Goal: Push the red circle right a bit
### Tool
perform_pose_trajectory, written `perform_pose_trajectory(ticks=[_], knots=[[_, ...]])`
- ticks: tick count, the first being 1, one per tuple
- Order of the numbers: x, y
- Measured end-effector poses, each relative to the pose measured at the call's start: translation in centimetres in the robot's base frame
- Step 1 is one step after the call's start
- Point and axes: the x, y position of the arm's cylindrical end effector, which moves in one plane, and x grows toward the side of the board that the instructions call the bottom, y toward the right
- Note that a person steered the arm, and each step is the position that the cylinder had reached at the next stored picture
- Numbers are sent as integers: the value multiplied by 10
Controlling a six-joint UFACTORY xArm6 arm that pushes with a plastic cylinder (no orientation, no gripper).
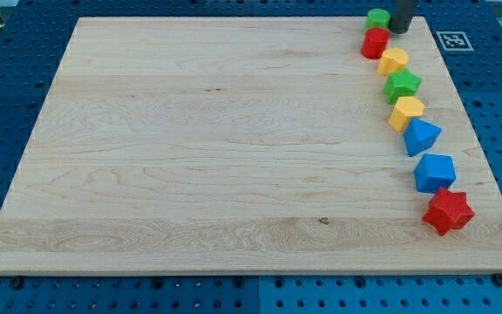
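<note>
The red circle sits near the view's top right of the wooden board, just below a green block. My tip is the dark rod end at the view's top edge, just right of the green block and up-right of the red circle, very close to both.
A line of blocks runs down the right side: a yellow block, a green star, a yellow block, a blue triangle-like block, a blue block, a red star. A marker tag lies at top right.
</note>
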Motion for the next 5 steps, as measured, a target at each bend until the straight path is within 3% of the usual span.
perform_pose_trajectory(ticks=[1,3,5], knots=[[-32,6],[-32,-17],[-32,-149]])
